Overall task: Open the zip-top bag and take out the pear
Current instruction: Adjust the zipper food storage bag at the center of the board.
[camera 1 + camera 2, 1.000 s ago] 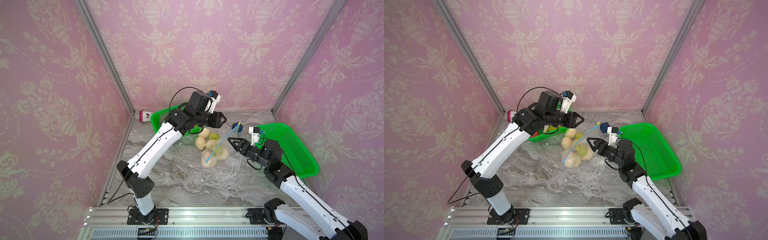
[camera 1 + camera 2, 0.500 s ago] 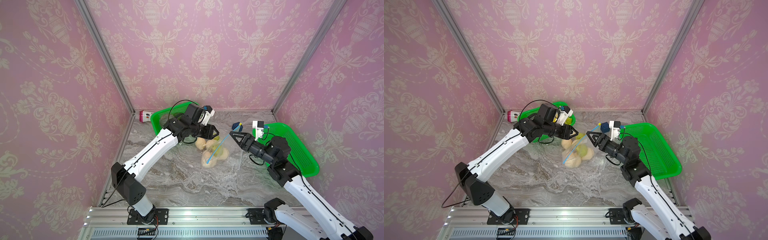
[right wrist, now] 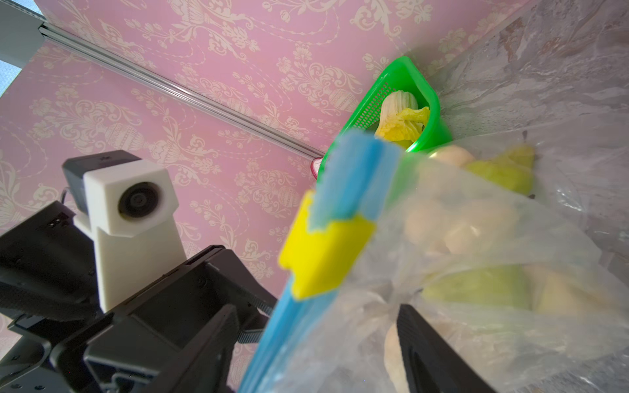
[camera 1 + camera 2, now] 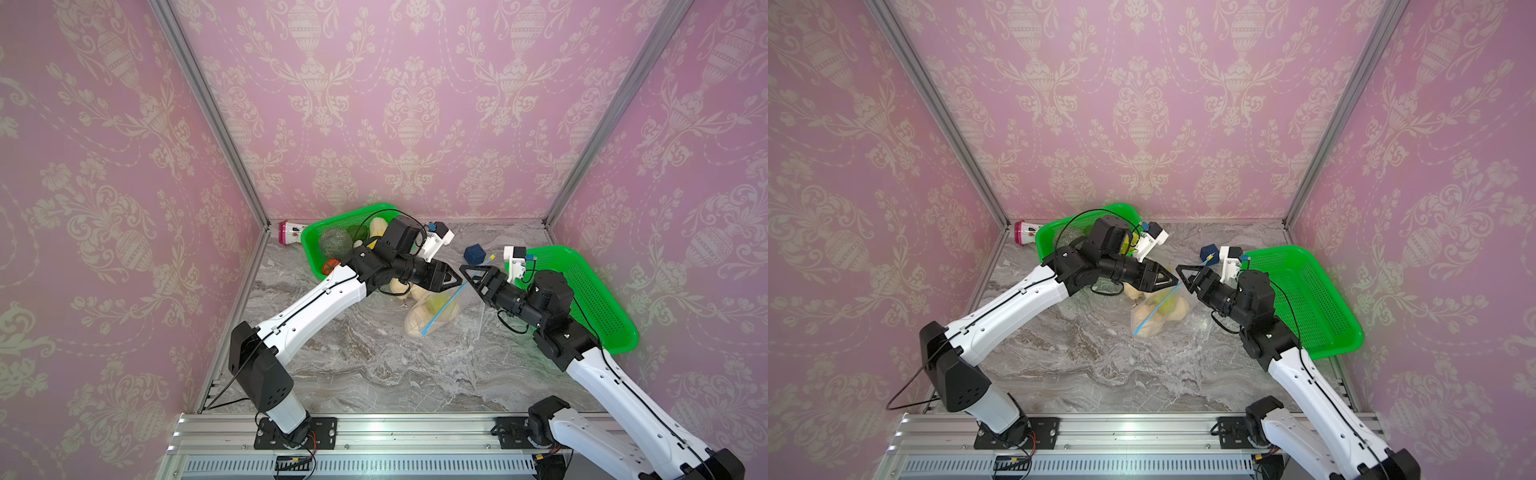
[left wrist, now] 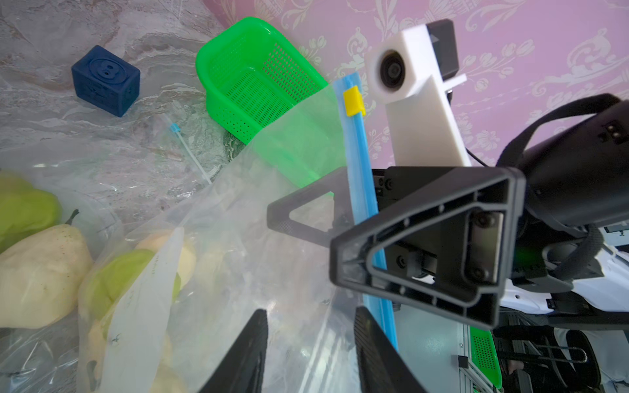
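Zip-top bag (image 4: 467, 311) lies on the marble tabletop (image 4: 374, 365) where it lay a second ago, between the two arms, with pale and green pears (image 4: 417, 322) inside it. Its blue zip strip (image 4: 1156, 309) slants up off the table toward the right arm as before. The yellow slider (image 5: 354, 101) sits near the strip's raised end.

What has changed is the arms. A second ago the left gripper (image 4: 455, 280) hung higher and farther back, near the rear green basket (image 4: 306, 247). It has since come down and forward, and in both top views its tip is almost nose to nose with the right gripper (image 4: 465, 269), at the raised part of the strip. In the left wrist view its fingers stand apart, with clear bag film showing between them and the strip just beside one finger; nothing is pinched.

The right gripper has lifted a little from beside the pears and now straddles the strip. Its jaws are apart, one finger on either side, and the strip lies against the nearer finger.

A loose pale pear (image 5: 41, 275) lies just beside the bag. The blue cube (image 4: 475, 252) stands near the strip's raised end, unmoved.
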Robot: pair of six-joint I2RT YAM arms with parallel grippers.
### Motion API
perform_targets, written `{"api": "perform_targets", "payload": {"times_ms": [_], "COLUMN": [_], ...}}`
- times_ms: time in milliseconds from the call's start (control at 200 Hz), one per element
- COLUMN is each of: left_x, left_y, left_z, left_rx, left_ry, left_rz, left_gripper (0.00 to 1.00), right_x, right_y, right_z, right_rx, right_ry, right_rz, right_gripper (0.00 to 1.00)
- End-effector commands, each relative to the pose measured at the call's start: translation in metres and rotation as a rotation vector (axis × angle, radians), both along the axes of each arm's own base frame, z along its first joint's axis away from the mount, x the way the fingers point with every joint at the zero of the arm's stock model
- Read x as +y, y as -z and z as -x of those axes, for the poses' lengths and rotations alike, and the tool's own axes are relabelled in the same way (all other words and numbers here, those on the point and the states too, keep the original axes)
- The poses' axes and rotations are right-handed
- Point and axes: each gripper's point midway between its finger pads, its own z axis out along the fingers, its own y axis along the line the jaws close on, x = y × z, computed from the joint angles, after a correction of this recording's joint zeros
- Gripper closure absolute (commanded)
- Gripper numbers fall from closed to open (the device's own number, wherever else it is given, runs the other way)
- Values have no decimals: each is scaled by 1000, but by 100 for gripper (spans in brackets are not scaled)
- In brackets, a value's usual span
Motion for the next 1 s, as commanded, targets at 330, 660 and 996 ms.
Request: {"api": "perform_targets", "payload": {"times_ms": [330,660,996], "left_x": [2,-16,-14], "left_y": [26,-7,-22], "left_z": [-38,-59,-38], "left_rx": [-65,-231,-436], "left_ry": [-26,114,509], "left_rz": [-165,-85,132], "left_gripper": [59,44,37], "right_x": [-20,-10,-4], "right_y": [18,44,24], "right_z": [3,16,44], "right_rx": [-41,-192,-574], "right_ry": [39,-131,-223], "right_rz": [243,421,442], "right_gripper": [78,87,85]}}
